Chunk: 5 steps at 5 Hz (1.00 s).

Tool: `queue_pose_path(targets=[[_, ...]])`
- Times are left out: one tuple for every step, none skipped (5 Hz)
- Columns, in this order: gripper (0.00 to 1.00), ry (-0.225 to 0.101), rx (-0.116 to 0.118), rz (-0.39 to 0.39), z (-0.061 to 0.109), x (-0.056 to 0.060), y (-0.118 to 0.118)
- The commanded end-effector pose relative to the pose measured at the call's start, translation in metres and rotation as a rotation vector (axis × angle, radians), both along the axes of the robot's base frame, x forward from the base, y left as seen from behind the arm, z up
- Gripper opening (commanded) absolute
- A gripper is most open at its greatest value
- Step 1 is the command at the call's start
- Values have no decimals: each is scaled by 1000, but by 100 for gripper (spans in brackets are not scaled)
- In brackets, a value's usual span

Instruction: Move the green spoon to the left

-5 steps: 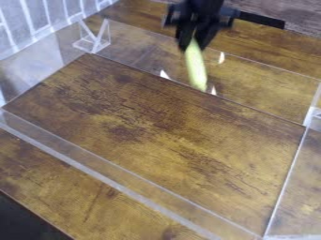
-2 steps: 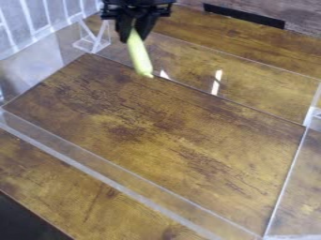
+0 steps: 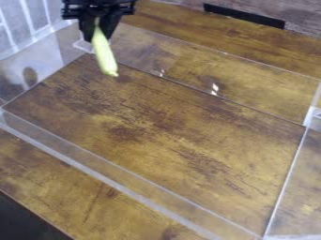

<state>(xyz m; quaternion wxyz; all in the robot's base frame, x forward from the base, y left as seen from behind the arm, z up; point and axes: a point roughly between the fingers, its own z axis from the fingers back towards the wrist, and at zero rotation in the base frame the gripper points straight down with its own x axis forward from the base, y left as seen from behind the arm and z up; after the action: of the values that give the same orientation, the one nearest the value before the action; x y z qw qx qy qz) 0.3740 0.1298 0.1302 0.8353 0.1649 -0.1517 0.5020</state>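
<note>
The green spoon (image 3: 104,54) hangs by its upper end from my gripper (image 3: 99,25) at the top left of the camera view. Only its yellow-green handle shows, pointing down and slightly right, with its tip just above the wooden table (image 3: 163,131). The gripper is shut on the spoon's upper end. The spoon's metal bowl is hidden inside the dark fingers.
A clear acrylic wall (image 3: 126,183) frames the wooden work area, with another clear pane along the back. A small clear plastic stand (image 3: 83,42) sits behind the spoon at the back left. White slats (image 3: 32,19) stand at the far left.
The gripper has carried the spoon from the upper middle of the view leftward to the top left, staying shut on it throughout.
</note>
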Motion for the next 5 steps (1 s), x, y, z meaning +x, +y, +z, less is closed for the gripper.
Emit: queue_pose_path(targets=[[0, -72, 35, 4, 21, -11, 20], [0, -56, 37, -21, 11, -10, 27], [0, -41, 32, -43, 6, -9, 30], [0, -26, 27, -63, 0, -7, 35], [0, -11, 18, -82, -3, -5, 37]])
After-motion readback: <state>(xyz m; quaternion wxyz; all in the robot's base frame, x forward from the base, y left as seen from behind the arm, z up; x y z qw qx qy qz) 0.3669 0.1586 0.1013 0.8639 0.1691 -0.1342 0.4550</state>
